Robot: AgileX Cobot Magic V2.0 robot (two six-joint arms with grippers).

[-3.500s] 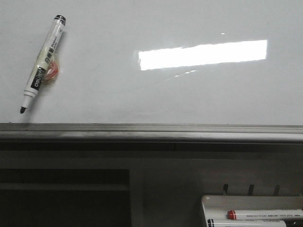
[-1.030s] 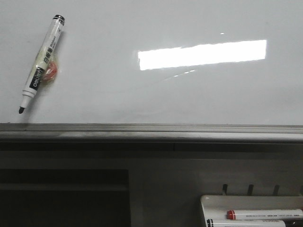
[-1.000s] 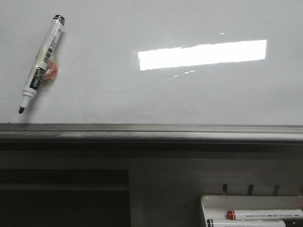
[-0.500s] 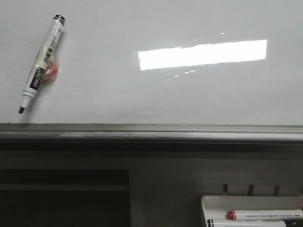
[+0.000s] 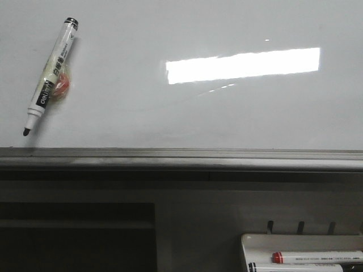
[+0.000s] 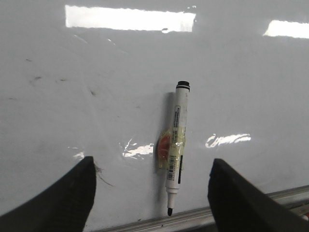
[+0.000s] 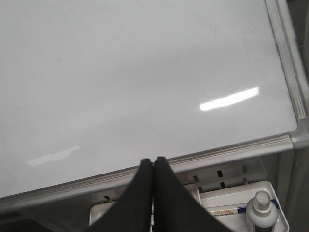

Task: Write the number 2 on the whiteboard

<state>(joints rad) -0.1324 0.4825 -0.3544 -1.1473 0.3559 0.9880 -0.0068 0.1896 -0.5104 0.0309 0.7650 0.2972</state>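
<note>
- We see the marker (image 6: 175, 147) stuck on the whiteboard (image 5: 227, 113) — long axis near upright, tip down just above the ledge; no digit drawn yet
- left gripper (image 6: 152, 193) fingers wide apart, marker lies straight ahead between them — we judge this arm nearer
- right gripper (image 7: 154, 166) fingers pressed together, holding nothing

Our left gripper (image 6: 150, 193) has its two dark fingers (image 6: 58, 200) spread wide apart, holding nothing. Our right gripper (image 7: 153, 166) has its fingers pressed together, tips touching, nothing between them. Neither arm shows in the front view.
</note>
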